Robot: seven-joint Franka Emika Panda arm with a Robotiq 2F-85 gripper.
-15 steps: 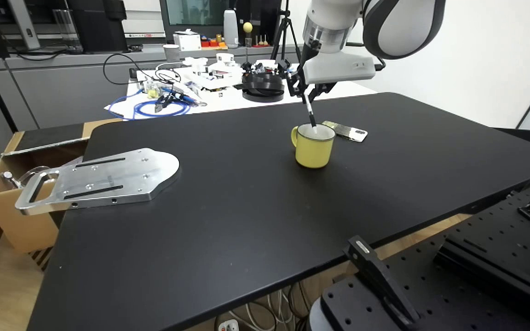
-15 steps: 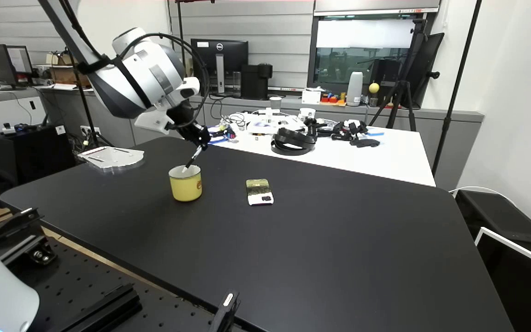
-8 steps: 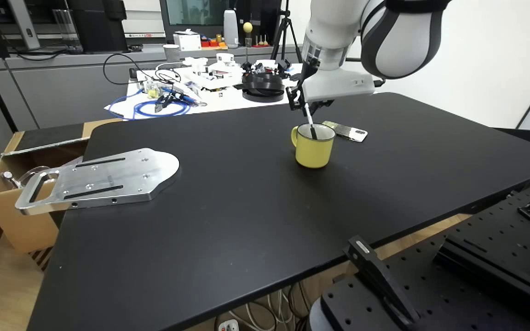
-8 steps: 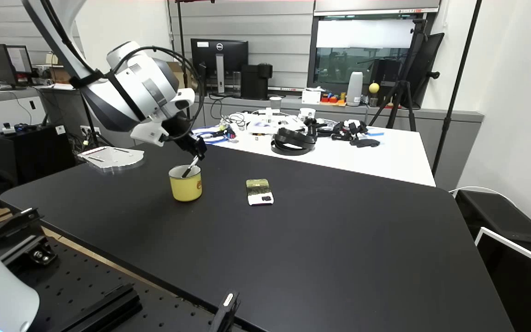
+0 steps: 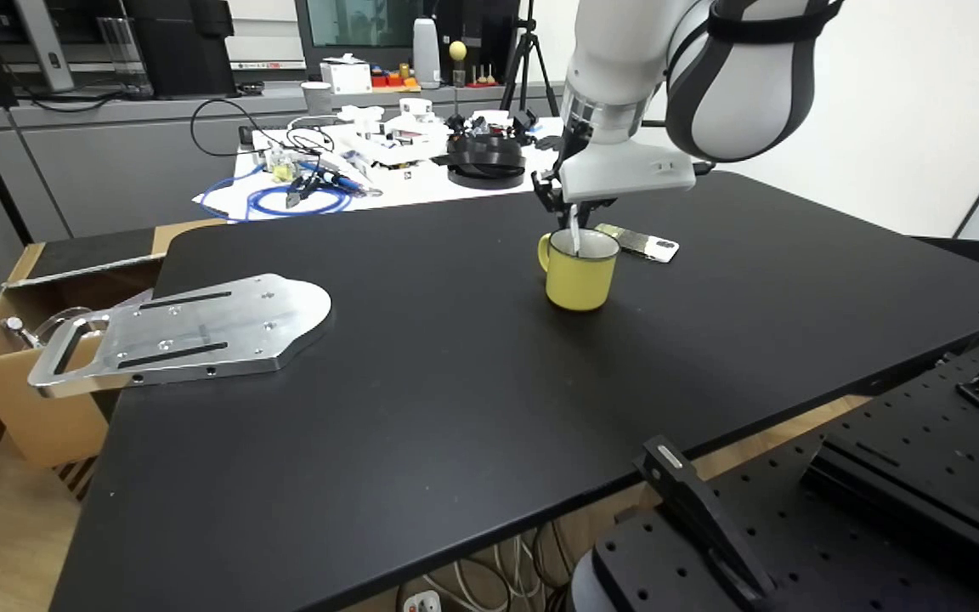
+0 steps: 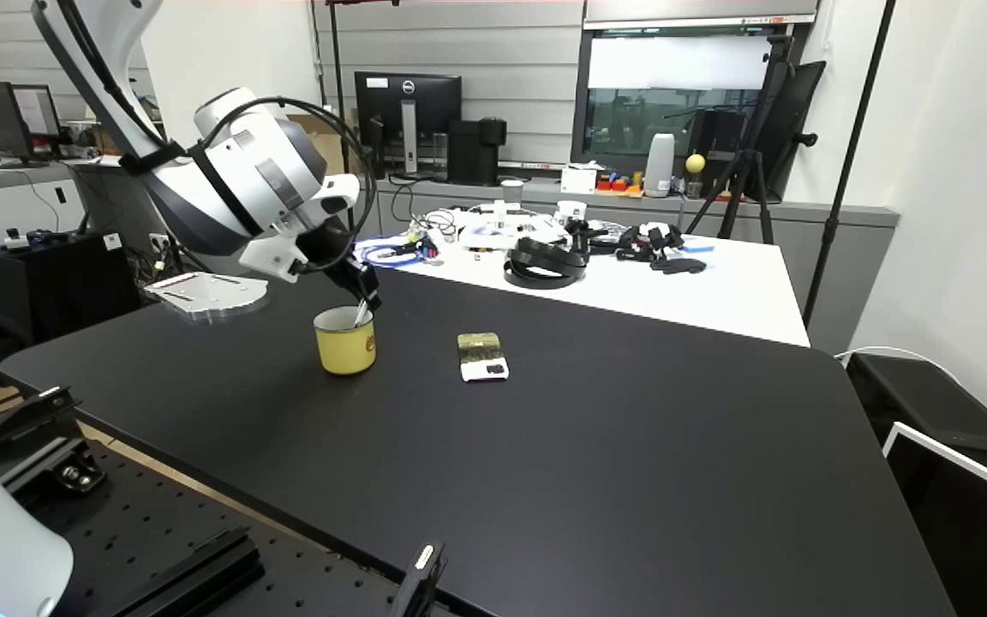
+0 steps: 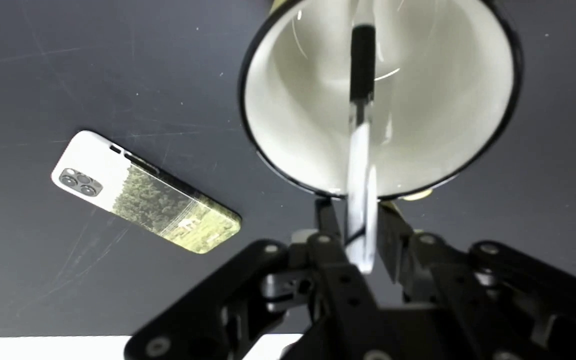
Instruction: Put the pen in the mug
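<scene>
Lowered and steeper since the earlier frame: pen, one end inside mug, wrist view, upper right. Hand straddles it, clamped or loosened I cannot tell. Insertion, I judge, nearly complete.

My gripper is matt black, dotted with shiny metal screw heads, while my arm wears smooth white shells that look like plastic. The pen looks like slick plastic, its barrel glossy and its dark band duller. The mug seems smoothly enamelled, with bright glints on its glossy inner wall. The tabletop is matt, faintly scratched in my wrist view. The phone has a smooth printed case, the slotted plate is satiny metal, and the box is plain cardboard.
</scene>
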